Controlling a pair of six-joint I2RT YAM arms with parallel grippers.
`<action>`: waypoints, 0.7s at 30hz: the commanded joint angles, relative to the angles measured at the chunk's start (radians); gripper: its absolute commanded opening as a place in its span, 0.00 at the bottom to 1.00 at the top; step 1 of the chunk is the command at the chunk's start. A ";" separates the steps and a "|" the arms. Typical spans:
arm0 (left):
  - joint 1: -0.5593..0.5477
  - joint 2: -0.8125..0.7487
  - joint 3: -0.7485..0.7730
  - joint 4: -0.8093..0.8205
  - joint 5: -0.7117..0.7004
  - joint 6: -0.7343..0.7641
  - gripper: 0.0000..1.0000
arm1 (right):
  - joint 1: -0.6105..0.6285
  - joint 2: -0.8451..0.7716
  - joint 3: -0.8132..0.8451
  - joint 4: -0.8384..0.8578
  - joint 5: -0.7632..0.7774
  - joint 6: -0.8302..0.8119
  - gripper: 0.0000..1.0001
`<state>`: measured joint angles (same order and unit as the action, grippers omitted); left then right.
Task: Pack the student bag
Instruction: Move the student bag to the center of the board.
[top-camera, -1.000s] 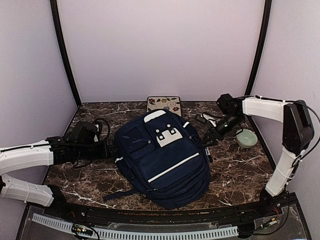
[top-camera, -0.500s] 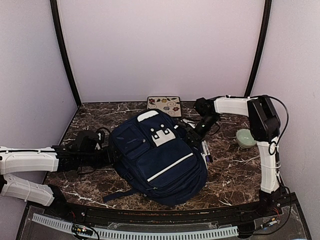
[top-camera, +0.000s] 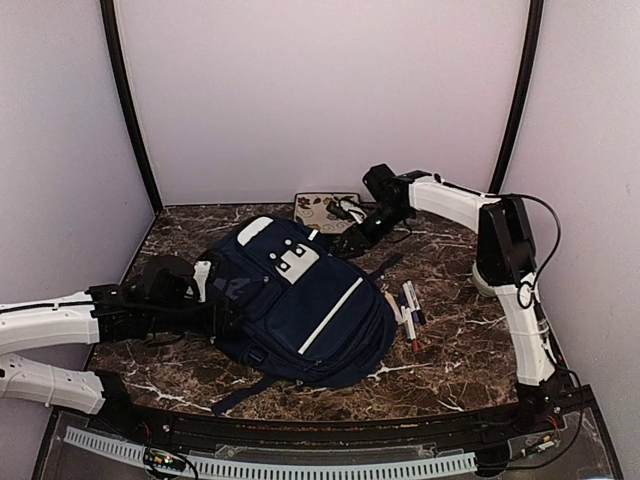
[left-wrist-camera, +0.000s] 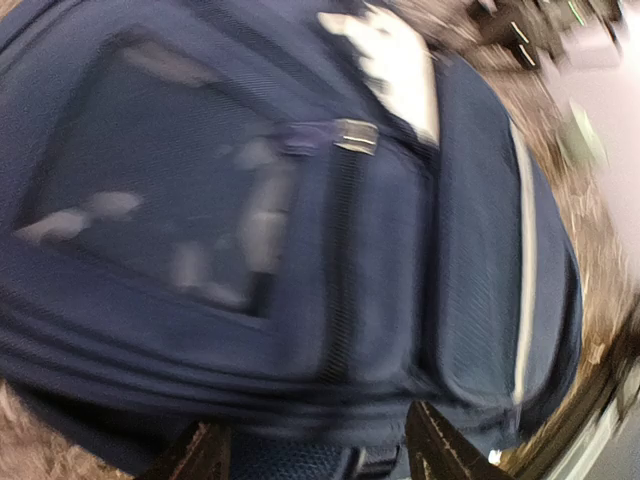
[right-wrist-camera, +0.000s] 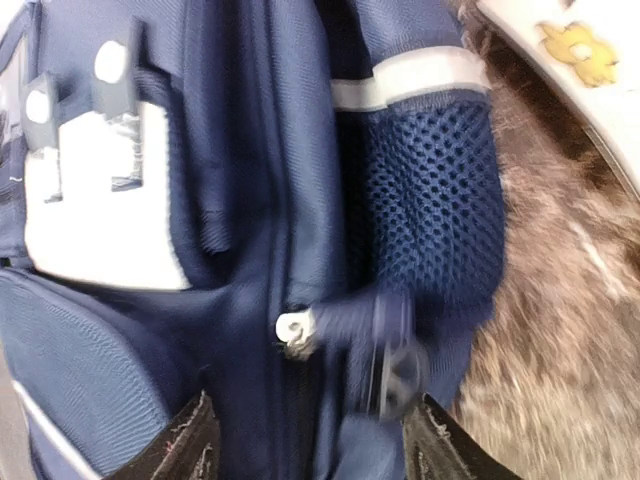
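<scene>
The navy student bag (top-camera: 305, 300) lies face up mid-table, its white stripe running diagonally. At the bag's left edge is my left gripper (top-camera: 218, 312). In the left wrist view the blurred student bag (left-wrist-camera: 300, 200) fills the frame, and its edge fabric sits between the jaws of the left gripper (left-wrist-camera: 320, 445). My right gripper (top-camera: 352, 240) is at the bag's upper right side. In the right wrist view the right gripper (right-wrist-camera: 315, 430) is open over the bag fabric, just below a silver zipper pull (right-wrist-camera: 295, 335) and beside the mesh side pocket (right-wrist-camera: 440, 200).
A floral-patterned flat case (top-camera: 322, 205) lies at the back by the wall, partly behind the right arm, and shows as the same case (right-wrist-camera: 570, 50) in the right wrist view. Several pens (top-camera: 408, 305) lie on the marble just right of the bag.
The bag has slid and turned leftward, uncovering the pens. The right gripper swept back and left along with the bag's top. The left gripper's jaws have narrowed on the bag's edge.
</scene>
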<state>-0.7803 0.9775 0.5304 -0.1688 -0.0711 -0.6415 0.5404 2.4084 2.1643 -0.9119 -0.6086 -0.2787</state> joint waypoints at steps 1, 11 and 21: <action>-0.158 0.077 0.166 -0.044 0.031 0.361 0.63 | -0.016 -0.298 -0.195 0.090 0.005 0.012 0.65; -0.294 0.271 0.253 -0.135 0.127 0.660 0.60 | -0.009 -0.712 -0.706 0.104 -0.021 -0.117 0.66; -0.378 0.217 0.056 0.102 0.165 0.875 0.58 | 0.180 -0.839 -1.068 0.213 0.116 -0.326 0.64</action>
<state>-1.1507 1.2221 0.6422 -0.1993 0.0628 0.1081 0.6563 1.5768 1.1473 -0.7845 -0.5800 -0.5278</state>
